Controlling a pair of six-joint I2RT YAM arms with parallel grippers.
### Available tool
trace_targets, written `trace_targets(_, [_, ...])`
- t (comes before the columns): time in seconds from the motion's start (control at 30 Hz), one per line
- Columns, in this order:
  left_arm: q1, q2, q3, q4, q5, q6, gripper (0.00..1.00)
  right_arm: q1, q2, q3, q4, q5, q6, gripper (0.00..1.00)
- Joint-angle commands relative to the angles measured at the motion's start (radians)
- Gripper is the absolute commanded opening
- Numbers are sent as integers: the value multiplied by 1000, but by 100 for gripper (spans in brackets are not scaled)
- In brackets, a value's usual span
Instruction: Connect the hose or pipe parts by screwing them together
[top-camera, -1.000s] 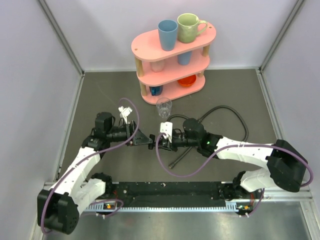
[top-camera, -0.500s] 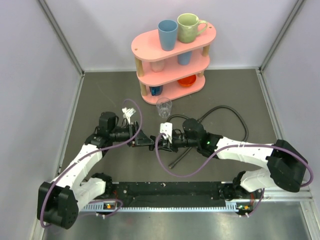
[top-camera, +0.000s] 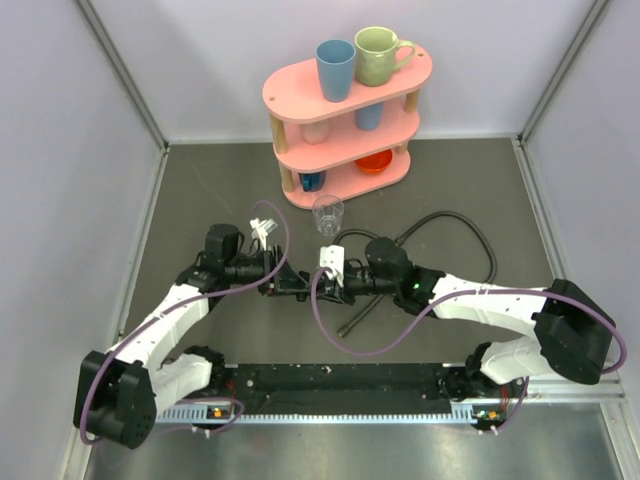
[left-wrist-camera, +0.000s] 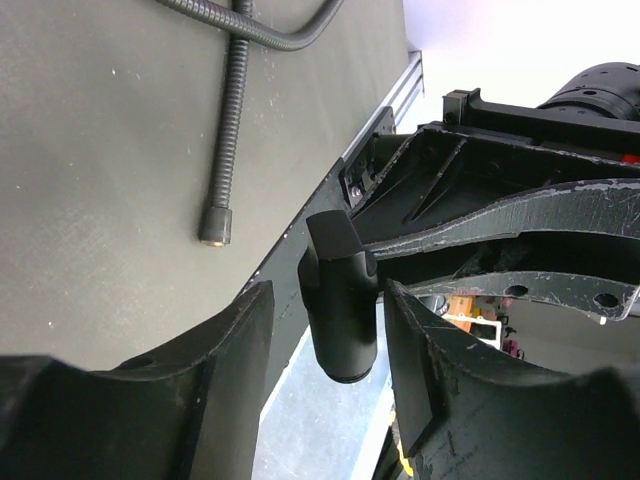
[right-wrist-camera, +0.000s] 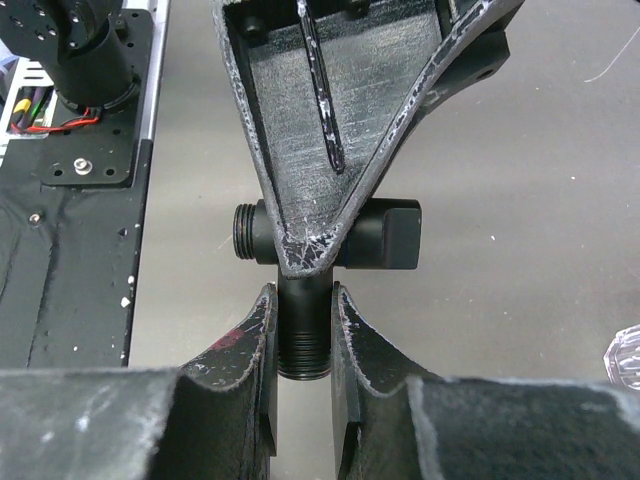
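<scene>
A black T-shaped pipe fitting (right-wrist-camera: 385, 235) hangs above the table between the two arms. My right gripper (right-wrist-camera: 303, 300) is shut on its threaded stem (right-wrist-camera: 303, 340). My left gripper (left-wrist-camera: 330, 325) straddles another smooth end of the fitting (left-wrist-camera: 340, 300); a gap shows on each side, so it is open. From above, the left gripper (top-camera: 290, 283) and right gripper (top-camera: 322, 284) meet tip to tip at the fitting (top-camera: 306, 287). A thin black hose (top-camera: 455, 218) lies looped on the table to the right; its end fitting (left-wrist-camera: 214, 225) lies free on the mat.
A pink three-tier rack (top-camera: 345, 85) with cups stands at the back centre. A clear glass (top-camera: 327, 212) stands just behind the grippers. Grey walls close in left, right and back. The black base rail (top-camera: 340, 378) runs along the near edge.
The left gripper has slid right toward the right gripper and its jaws have narrowed around the fitting's end. The right arm has held still with the fitting.
</scene>
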Motion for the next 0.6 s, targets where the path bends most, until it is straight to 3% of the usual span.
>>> trace_targets(0.0, [-6, 6, -11, 64, 11, -28, 52, 9, -15, 41, 81, -14, 0, 0])
trace_targets(0.13, [-6, 14, -24, 115, 46, -60, 38, 9, -18, 39, 75, -19, -5, 0])
trace_targets(0.27, [-6, 13, -18, 124, 54, -62, 9, 8, -17, 39, 62, -33, -10, 1])
trace_targets(0.3, [-6, 14, -13, 113, 48, -57, 0, 9, -21, 36, 46, -22, -11, 9])
trace_targets(0.37, [-5, 19, 21, 38, 14, -11, 0, 6, -52, 21, 25, -5, -25, 32])
trace_targets(0.4, [-2, 20, 38, 14, -1, 10, 0, 5, -67, 10, 8, -14, -39, 38])
trace_targets(0.57, [84, 22, 171, -195, -156, 128, 0, -23, -83, -33, -122, 6, -131, 46])
